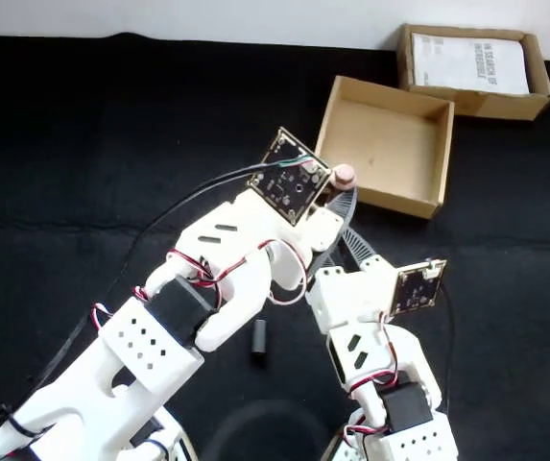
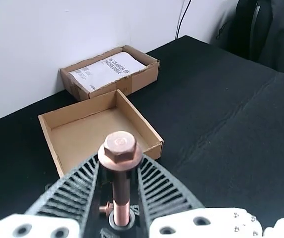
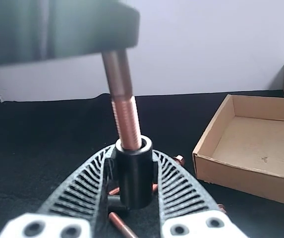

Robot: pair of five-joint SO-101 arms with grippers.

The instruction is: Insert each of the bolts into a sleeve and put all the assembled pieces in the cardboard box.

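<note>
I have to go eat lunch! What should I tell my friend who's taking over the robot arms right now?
Left gripper: jaws shut on a bolt, head up, near the cardboard box.
Right gripper: jaws shut on a sleeve, upright beneath it; the bolt's threaded tip is just inside the sleeve's mouth.
A spare sleeve and loose bolts lie on the table.
Done: nothing boxed; the box is empty.
Left: seat this bolt, box the piece, then assemble the rest.

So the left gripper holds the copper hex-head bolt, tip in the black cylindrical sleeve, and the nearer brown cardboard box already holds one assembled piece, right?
No: the nearer brown cardboard box holds no piece, as the left wrist view shows. The rest is right.
</note>
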